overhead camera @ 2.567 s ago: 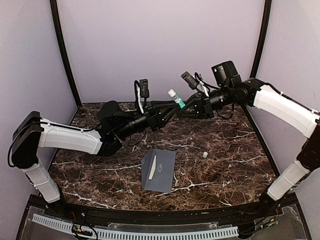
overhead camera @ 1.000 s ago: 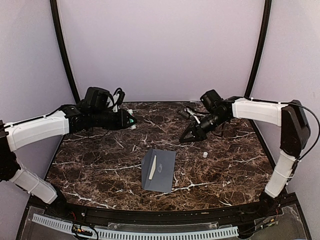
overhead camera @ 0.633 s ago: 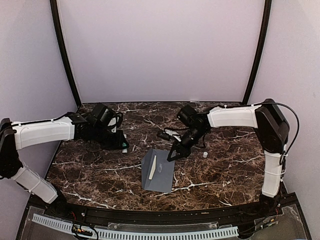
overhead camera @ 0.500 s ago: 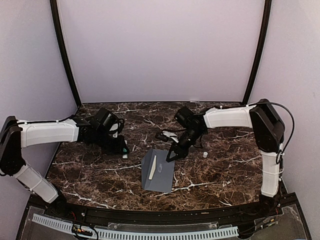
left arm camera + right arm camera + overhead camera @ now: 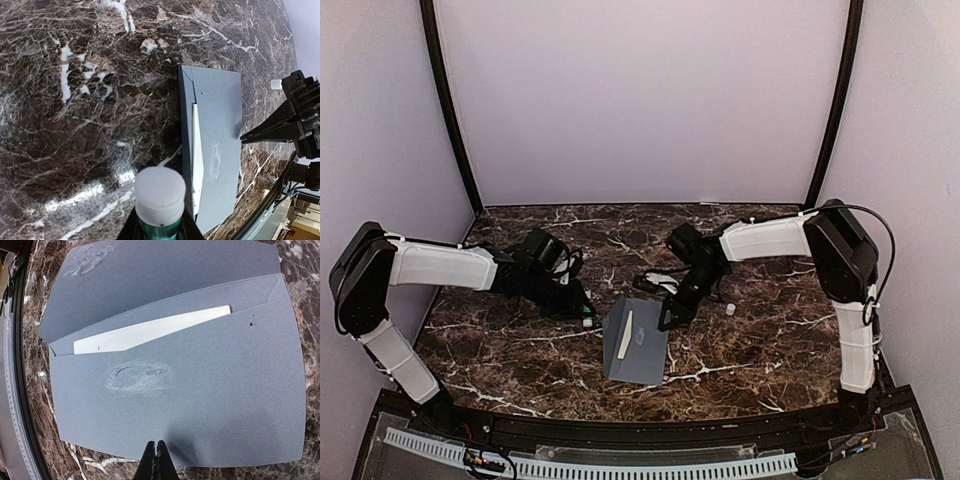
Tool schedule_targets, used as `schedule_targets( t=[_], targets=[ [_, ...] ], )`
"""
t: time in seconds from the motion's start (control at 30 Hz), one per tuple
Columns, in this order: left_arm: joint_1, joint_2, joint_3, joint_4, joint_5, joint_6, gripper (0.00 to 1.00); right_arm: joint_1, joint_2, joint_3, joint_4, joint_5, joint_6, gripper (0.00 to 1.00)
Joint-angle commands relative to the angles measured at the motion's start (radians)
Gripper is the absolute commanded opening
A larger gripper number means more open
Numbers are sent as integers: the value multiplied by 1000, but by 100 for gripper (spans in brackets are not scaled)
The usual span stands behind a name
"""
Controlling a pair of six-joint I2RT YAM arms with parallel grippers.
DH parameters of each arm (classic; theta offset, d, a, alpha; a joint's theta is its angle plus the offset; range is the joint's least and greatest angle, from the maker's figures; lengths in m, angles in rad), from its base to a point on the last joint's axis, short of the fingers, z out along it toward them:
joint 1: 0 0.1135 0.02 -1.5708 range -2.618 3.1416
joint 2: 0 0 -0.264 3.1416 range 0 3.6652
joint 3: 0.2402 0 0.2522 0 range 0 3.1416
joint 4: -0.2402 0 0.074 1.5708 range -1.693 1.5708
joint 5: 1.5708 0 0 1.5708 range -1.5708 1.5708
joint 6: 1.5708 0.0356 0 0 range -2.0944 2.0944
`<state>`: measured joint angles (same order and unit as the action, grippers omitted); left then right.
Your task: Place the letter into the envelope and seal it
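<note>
Peeking out of the pocket mouth, the letter (image 5: 150, 331) shows only as a cream sliver. The rest of it is tucked inside the envelope (image 5: 190, 405), which lies flat near the middle of the tabletop (image 5: 75, 125) with its flap (image 5: 165, 275) open and turned away from the pocket.

The exposed sliver looks like the first hazard. It sits right at the fold, so adhesive spread a little too low would probably bond the letter to the flap or the pocket.

The right tool (image 5: 155, 460) has its fingers pressed together into one narrow tip at the envelope's edge opposite the flap. I cannot tell whether the tip actually bears down on the paper. If that single point is all that pins the sheet, a sideways drag across the flap would likely swing the envelope around it or crumple it. The letter could then work further out.

The left tool (image 5: 159, 225) pinches a green glue stick (image 5: 160, 192) with its white end leading. The stick hovers over bare stone just beside the envelope's flap side and is not on the paper. Coming down short would smear the tabletop and could stick the envelope to it. Pressing too hard might buckle the thin flap.

A small white cap (image 5: 729, 309) stands apart, beyond the right tool and clear of the work.
</note>
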<state>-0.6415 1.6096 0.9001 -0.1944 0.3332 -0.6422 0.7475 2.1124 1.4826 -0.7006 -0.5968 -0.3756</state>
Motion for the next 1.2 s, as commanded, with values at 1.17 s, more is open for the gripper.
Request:
schedule_targets(
  t=[1.17],
  targets=[
    [-113,305,84,422,322,-132,0,8,80,21,-16,37,11,0]
  ],
)
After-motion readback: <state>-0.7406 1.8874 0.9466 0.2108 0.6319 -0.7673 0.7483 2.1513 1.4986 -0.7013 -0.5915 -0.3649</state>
